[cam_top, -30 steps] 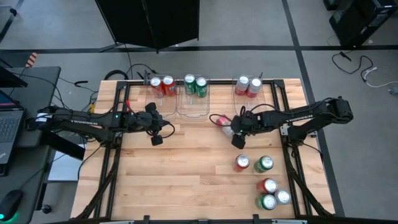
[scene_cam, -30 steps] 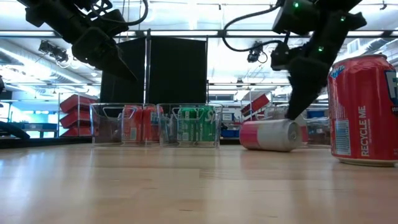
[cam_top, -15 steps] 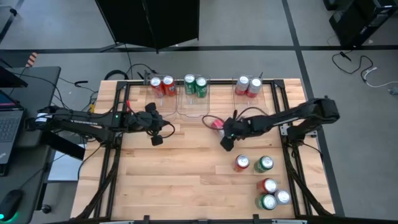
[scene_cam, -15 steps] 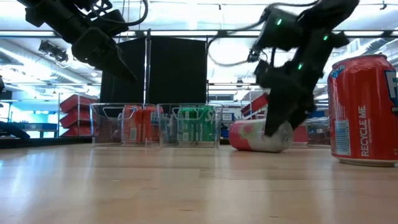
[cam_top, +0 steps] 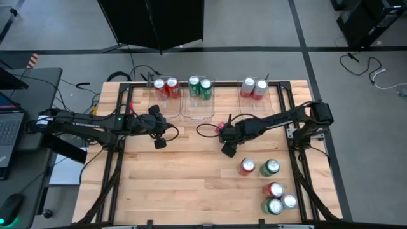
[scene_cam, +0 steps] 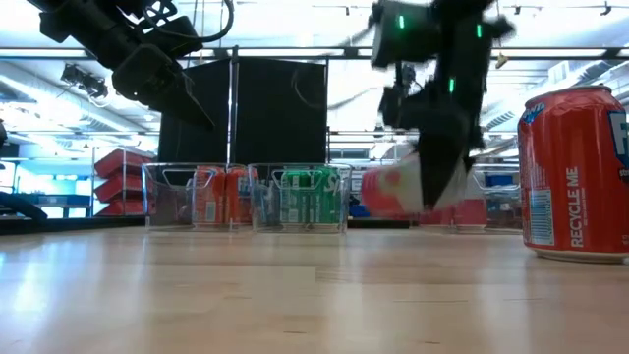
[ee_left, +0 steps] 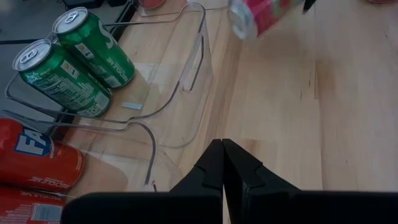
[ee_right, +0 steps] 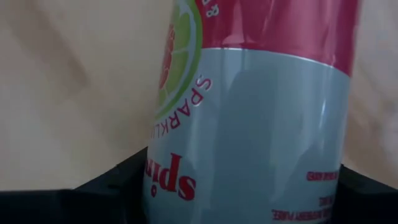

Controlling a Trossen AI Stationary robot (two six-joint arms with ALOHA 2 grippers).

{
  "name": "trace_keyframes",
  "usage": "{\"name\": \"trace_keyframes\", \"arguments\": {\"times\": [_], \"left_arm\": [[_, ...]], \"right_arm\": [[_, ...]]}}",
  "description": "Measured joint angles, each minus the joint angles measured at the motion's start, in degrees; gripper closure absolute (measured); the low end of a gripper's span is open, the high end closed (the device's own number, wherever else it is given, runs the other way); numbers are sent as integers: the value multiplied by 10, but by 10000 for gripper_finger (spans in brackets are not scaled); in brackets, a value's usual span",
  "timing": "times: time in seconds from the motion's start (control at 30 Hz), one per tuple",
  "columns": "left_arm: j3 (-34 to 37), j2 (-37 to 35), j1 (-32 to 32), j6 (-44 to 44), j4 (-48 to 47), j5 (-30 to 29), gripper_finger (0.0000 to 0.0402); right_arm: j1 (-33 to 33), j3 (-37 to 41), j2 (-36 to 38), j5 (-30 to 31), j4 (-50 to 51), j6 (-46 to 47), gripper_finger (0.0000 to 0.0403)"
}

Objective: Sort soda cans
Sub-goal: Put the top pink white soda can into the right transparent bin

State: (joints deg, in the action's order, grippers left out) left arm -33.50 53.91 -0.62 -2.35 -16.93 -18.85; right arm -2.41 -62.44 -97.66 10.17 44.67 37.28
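Observation:
My right gripper (cam_top: 225, 132) is shut on a silver-white can with a pink end (cam_top: 221, 126), over the table's middle, just in front of the clear bins. In the low view this can (scene_cam: 391, 189) hangs above the wood. My left gripper (cam_top: 160, 141) is shut and empty, raised left of centre near the bin of red cans (cam_top: 165, 87). Two green cans (cam_top: 199, 87) and two silver-white cans (cam_top: 253, 87) stand in the other two bins. Several more cans stand at the near right, among them a red one (cam_top: 247, 166) and a green one (cam_top: 269, 168). My right gripper pinches the can's silver-white body (ee_right: 249, 137) between its two fingers (ee_right: 118, 180), which lie across the can. The fingers come from above, pointing down. The can is lifted clear of the table and lies roughly level, its pink end (scene_cam: 378, 187) toward the table's left.
Three clear bins (cam_top: 202, 109) line the far edge, each open at the top. A red can (scene_cam: 575, 172) stands close to the low camera on the right. Bare wood (cam_top: 178, 184) stretches across the table's near left and middle.
My right gripper has moved toward the table's left, come down onto the can that lay on its side, and taken hold of it. The can shifted left with it and is now lifted clear of the table.

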Motion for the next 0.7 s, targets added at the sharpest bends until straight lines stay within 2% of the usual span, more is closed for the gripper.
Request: {"name": "trace_keyframes", "arguments": {"times": [0.17, 0.33, 0.4, 0.57, 0.7], "left_arm": [[0, 0, 0, 0, 1, 0, 401], [0, 0, 0, -2, 2, 0, 401], [0, 0, 0, -3, 2, 0, 401], [0, 0, 0, -5, 4, 0, 401], [0, 1, 3, -10, 30, 41, 401]], "right_arm": [[-7, -145, 4, 1, 249, -4, 119], [25, -267, 5, 11, 438, -5, 119], [48, -295, 8, 13, 457, -14, 119], [76, -330, 13, -30, 438, -58, 119], [63, -320, 12, -122, 422, -56, 119]]}}
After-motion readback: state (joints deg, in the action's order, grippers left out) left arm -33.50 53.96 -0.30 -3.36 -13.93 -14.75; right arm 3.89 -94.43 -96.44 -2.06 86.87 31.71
